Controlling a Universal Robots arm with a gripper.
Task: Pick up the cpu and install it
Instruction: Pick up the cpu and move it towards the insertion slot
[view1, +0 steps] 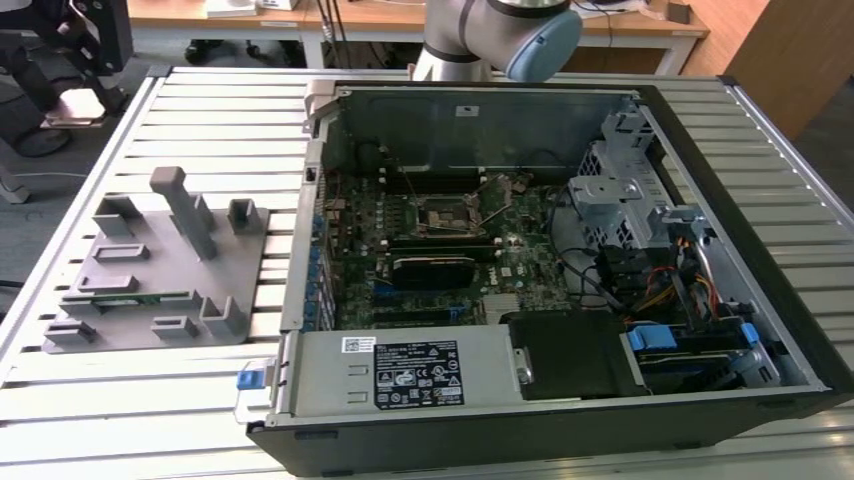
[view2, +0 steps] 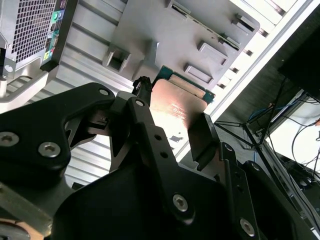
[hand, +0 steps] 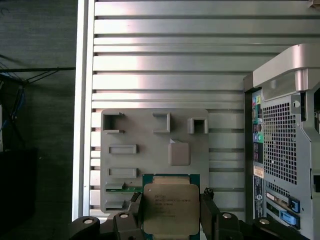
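In both wrist views the hand (hand: 171, 202) pinches the cpu (hand: 170, 212) by opposite edges, its near edge cut off and flanks hidden by fingers (hand: 209, 207), clear of the grey holder (hand: 150, 132) that, in the exterior view, lies at nine o'clock of the open case (view1: 467, 125).

cpu (hand: 170, 202): between the fingers (hand: 209, 207) of the gripper (hand: 171, 220), touching both.
fixture (hand: 150, 130): on the table (hand: 200, 50), beyond the fingertips, behind the cpu.
stick (hand: 125, 189): in a fixture slot, beyond the gripper, partly hidden by the cpu.
case (hand: 280, 150): on the table, off to one side of the gripper, beside the fixture and apart from it; on the exterior view's right of the fixture.
socket (view1: 441, 212): on the board (view1: 400, 240) inside the case, well apart from the fixture.
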